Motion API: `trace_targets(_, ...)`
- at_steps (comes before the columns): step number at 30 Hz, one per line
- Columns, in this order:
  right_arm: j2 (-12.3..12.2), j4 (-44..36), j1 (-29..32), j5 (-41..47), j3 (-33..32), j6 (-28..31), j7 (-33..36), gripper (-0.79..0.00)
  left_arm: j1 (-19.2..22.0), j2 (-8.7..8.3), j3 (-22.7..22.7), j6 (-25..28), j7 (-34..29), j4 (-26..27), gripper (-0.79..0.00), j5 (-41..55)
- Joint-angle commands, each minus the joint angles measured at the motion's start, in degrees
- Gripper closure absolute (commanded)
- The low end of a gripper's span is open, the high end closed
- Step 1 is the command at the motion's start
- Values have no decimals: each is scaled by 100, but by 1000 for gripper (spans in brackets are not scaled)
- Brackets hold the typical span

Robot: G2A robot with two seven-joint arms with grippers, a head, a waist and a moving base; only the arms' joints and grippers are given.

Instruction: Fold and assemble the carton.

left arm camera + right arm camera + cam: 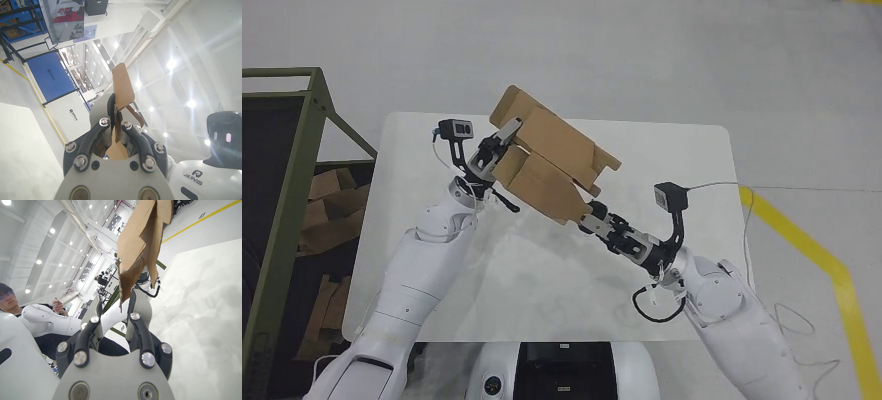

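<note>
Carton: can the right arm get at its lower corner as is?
Likely yes. The left gripper holds the carton up off the table, and the carton's lower corner sits inside the open right gripper, with nothing in between.

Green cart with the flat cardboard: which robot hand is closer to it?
Left. The left gripper, shut on the carton, is at the carton's end nearer the green cart. The right gripper is at the carton's far end, farther from it.
</note>
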State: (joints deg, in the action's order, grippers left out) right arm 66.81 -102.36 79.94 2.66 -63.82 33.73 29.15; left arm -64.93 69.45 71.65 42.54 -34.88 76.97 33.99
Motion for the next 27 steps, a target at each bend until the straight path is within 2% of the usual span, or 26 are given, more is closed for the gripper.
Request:
trace_targets(1, 7, -3, -18, -3, 34, -16, -5, -219, -12, 6, 5, -4, 9, 11, 0, -20)
trace_targets(10, 22, 18, -61, -61, 101, -98, -31, -129, -50, 27, 38, -10, 4, 37, 0, -53)
trace_targets(16, 20, 22, -65, -74, 68, -96, -58, 0, -61, 40, 61, -14, -17, 38, 0, -58)
trace_targets(27, -3, -23, -26, -4, -239, -55, -273, 0, -72, 62, 67, -53, -173, -10, 0, 4)
